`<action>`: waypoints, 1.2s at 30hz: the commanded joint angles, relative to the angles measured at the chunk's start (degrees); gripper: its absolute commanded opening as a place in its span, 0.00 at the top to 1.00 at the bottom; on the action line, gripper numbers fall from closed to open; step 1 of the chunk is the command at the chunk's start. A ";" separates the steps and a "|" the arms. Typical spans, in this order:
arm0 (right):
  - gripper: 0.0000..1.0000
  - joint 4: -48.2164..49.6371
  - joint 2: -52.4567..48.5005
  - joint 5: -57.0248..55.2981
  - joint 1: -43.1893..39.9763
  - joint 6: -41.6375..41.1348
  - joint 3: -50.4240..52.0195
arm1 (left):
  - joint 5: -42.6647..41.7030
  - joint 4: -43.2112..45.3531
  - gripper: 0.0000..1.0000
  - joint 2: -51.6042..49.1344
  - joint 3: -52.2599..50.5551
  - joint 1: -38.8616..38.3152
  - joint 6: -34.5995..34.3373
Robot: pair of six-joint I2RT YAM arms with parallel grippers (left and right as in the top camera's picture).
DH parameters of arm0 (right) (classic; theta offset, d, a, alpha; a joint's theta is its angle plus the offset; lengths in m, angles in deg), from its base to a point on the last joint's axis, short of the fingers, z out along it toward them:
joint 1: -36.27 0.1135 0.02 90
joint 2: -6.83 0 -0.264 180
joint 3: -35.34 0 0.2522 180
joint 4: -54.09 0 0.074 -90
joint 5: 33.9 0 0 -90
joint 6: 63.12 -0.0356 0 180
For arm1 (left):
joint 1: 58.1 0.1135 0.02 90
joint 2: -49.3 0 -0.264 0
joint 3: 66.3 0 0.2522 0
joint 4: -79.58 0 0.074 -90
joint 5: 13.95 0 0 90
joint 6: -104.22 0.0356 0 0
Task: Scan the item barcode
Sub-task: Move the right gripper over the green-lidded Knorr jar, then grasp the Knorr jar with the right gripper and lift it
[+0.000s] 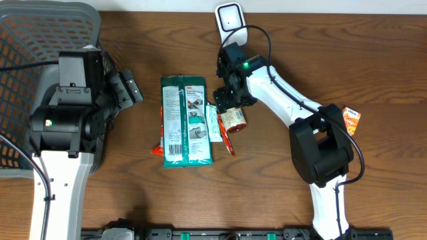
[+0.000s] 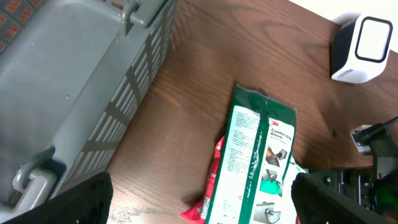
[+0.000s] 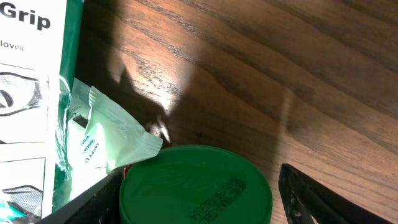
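Note:
A small can with a green lid (image 3: 196,186) lies on the wooden table (image 1: 280,60) just right of a green-and-white glove pack (image 1: 186,121). My right gripper (image 1: 230,101) is open and straddles the can (image 1: 233,120). In the right wrist view its left finger touches the lid's edge, while the right finger (image 3: 317,199) stands apart from it. The white barcode scanner (image 1: 230,19) stands at the table's far edge, behind the right arm. My left gripper (image 1: 127,89) hangs open over bare wood left of the glove pack (image 2: 255,162), holding nothing.
A grey basket (image 1: 40,40) fills the far left corner beside the left arm. A mint sachet (image 3: 106,134) and a red packet (image 2: 214,186) lie partly under the glove pack. An orange packet (image 1: 351,121) lies at the right.

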 commanded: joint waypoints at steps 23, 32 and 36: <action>0.36 -0.13 -0.37 -0.35 0.85 0.26 -0.20 | 0.50 -0.13 0.09 0.00 0.44 0.20 0.74; 0.42 -0.26 -0.37 -0.33 0.85 0.26 -0.20 | 0.50 -0.13 0.09 0.00 0.44 0.20 0.74; 0.44 -0.35 -0.37 -0.35 0.85 0.28 -0.20 | 0.50 -0.13 0.09 0.00 0.44 0.20 0.74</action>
